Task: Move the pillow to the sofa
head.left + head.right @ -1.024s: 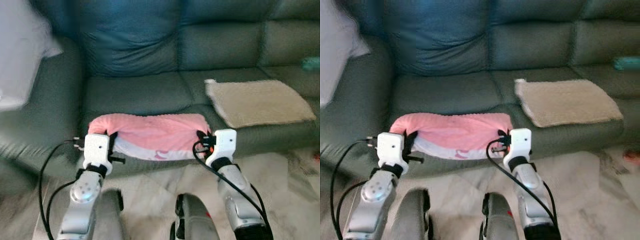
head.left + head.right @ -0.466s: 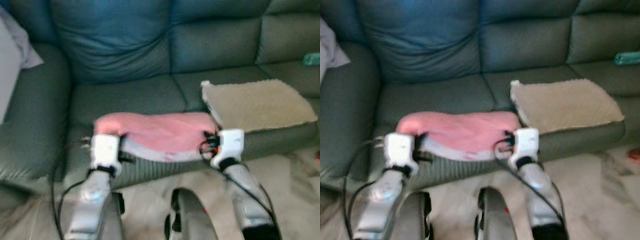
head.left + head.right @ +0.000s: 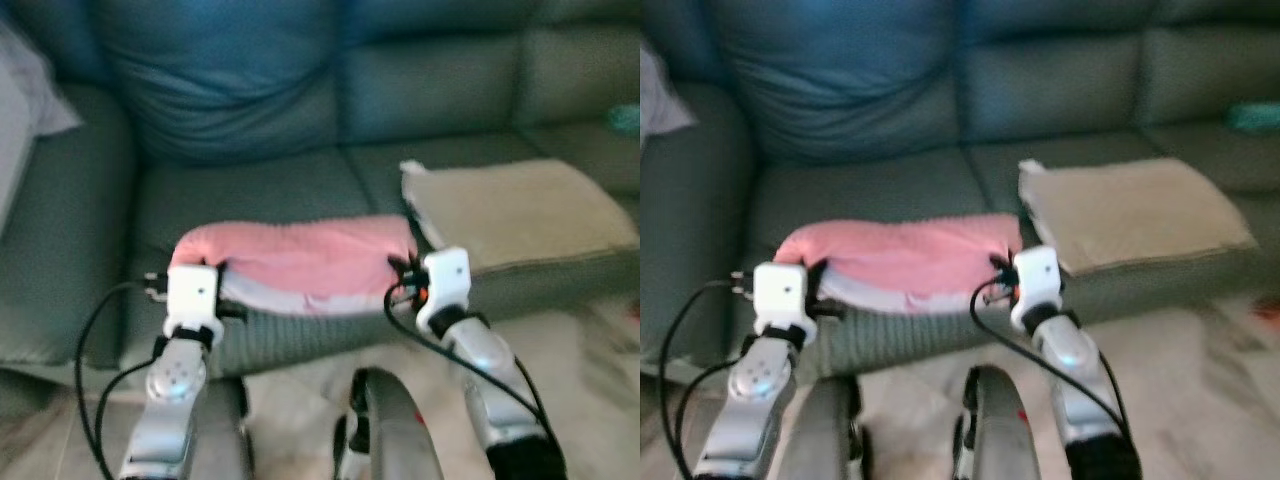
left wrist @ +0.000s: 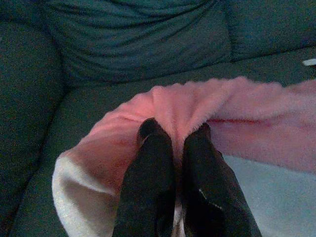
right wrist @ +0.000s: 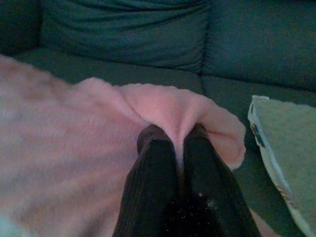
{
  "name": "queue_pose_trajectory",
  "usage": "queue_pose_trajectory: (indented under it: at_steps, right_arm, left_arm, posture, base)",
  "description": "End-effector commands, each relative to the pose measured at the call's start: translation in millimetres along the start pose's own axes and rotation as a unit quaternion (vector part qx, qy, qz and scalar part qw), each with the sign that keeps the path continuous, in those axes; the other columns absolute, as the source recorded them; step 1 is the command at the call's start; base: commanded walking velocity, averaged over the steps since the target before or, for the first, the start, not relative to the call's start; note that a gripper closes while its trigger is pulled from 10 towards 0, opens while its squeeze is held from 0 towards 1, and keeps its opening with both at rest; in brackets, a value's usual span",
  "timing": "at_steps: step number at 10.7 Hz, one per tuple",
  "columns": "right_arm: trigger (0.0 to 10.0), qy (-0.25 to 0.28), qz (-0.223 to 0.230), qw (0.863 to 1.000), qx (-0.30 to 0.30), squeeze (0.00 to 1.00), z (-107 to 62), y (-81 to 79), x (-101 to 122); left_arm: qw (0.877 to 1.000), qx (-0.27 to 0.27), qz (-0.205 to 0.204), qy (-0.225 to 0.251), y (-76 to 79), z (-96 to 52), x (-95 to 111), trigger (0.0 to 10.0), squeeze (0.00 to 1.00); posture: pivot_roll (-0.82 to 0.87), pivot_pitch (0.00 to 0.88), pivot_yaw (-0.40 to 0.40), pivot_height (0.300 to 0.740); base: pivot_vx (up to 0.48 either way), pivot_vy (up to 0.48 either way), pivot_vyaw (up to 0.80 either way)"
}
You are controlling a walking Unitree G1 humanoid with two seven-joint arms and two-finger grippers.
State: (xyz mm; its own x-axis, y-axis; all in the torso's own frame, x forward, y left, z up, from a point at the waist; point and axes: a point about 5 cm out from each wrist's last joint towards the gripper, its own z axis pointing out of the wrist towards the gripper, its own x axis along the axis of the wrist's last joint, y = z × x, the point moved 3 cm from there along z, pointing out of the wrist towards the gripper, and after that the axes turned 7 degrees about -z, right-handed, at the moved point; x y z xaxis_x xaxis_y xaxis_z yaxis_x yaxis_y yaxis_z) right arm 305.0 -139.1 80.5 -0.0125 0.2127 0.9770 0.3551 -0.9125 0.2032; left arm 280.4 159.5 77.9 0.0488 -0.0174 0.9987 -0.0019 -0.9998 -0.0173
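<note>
Pinching pillow ends — left gripper, right gripper

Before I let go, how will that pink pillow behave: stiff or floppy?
Probably floppy: the pink pillow bunches where the left gripper and right gripper pinch its ends. It likely won't roll; its plush cover should grip the sofa.

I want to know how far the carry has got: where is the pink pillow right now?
In the head views the pink pillow hangs between the left gripper and right gripper, over the front edge of the sofa seat, just left of the beige cushion.
</note>
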Motion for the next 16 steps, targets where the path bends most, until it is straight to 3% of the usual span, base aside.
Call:
queue_pose_trajectory:
  at_steps: [1,4,5,6,7,9,11,13,16]
  right_arm:
    - [10.0,0.009,-0.005,1.0,0.009,0.0,5.2,-2.0,5]
    - [10.0,0.01,0.001,1.0,-0.01,0.0,10.6,1.3,7]
    - [10.0,0.009,0.0,1.0,-0.019,0.0,11.3,6.0,7]
    - [10.0,0.017,0.009,1.0,0.004,0.0,12.2,8.7,9]
    - [10.0,0.006,-0.003,1.0,-0.004,0.0,11.9,14.9,7]
    - [10.0,-0.009,-0.02,0.999,-0.024,0.0,12.8,42.1,5]
    - [10.0,-0.015,-0.048,0.999,-0.021,0.0,13.5,58.0,6]
    - [10.0,-0.017,-0.085,0.996,-0.016,0.0,20.2,77.9,12]
    - [10.0,-0.026,-0.148,0.989,-0.013,0.0,27.2,114.9,26]
  left_arm:
    - [1.0,0.027,0.011,-0.009,-14.9,-5.1,-5,10.0,0.0]
    - [0.999,0.025,0.021,-0.002,-21.4,-4.3,2,10.0,0.0]
    - [0.999,0.02,0.031,0.005,-24.2,4.1,8,10.0,0.0]
    - [1.0,0.021,0.013,-0.003,-24.8,14.4,10,10.0,0.0]
    - [1.0,0.014,0.009,-0.01,-23.8,20.7,9,10.0,0.0]
    - [1.0,0.008,0.0,-0.023,-11.9,43.2,7,10.0,0.0]
    - [0.999,0.032,0.005,-0.024,-10.0,51.9,7,10.0,0.0]
    - [0.995,0.098,0.025,-0.016,-29.2,58.7,12,10.0,0.0]
    - [0.985,0.165,0.044,-0.009,-55.6,46.4,14,10.0,0.0]
  posture:
    - [0.02,0.206,-0.072,0.621]
    - [0.05,0.259,-0.074,0.621]
    - [0.05,0.298,-0.066,0.621]
    - [0.04,0.354,-0.06,0.621]
    - [0.03,0.383,-0.054,0.621]
    - [-0.01,0.468,-0.038,0.621]
    - [-0.03,0.493,-0.036,0.621]
    - [-0.03,0.504,-0.046,0.621]
    - [-0.01,0.502,-0.061,0.621]
  base:
    - [0.0,0.0,0.79]
    - [0.0,0.0,0.26]
    - [0.0,0.0,0.0]
    - [0.0,0.0,0.0]
    - [0.0,0.0,0.0]
    - [0.0,0.0,0.0]
    - [0.0,0.0,0.0]
    - [0.0,0.0,0.0]
    - [0.0,0.0,0.0]
